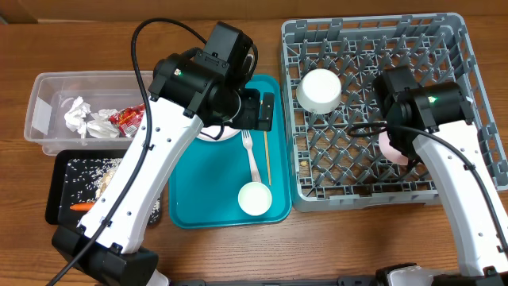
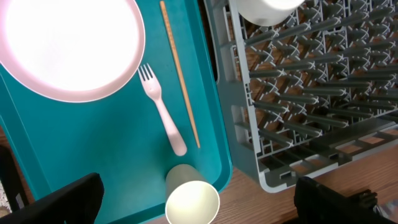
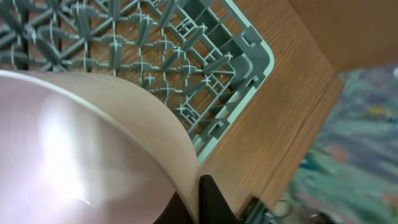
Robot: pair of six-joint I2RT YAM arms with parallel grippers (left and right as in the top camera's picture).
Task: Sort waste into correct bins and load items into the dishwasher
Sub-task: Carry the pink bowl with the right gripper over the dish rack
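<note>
A: Far left of the left gripper [image 1: 264, 111], a clear rectangular plastic tub [image 1: 44, 99] holds crumpled white paper napkins [image 1: 83, 119] and a red crinkled snack wrapper [image 1: 127, 117]

B: Just beside that tub, a shallow black rectangular tray [image 1: 57, 191] carries beige rice [image 1: 87, 171] and a small orange carrot [image 1: 82, 207]

A: Left gripper's fingers [image 2: 68, 199] are spread wide, gripping nothing, over the teal tray [image 2: 93, 143]

B: Beneath it lie the pink round plate [image 2: 68, 50], white plastic fork [image 2: 163, 112], thin wooden chopstick [image 2: 180, 81] and small white cup [image 2: 191, 200]

A: To its right, the large grey plastic dish rack [image 1: 452, 48], a white bowl [image 1: 319, 90] inside

B: Right gripper [image 1: 394, 141] hovers over the rack, pinching a pink curved dish [image 3: 74, 149] by its rim
</note>
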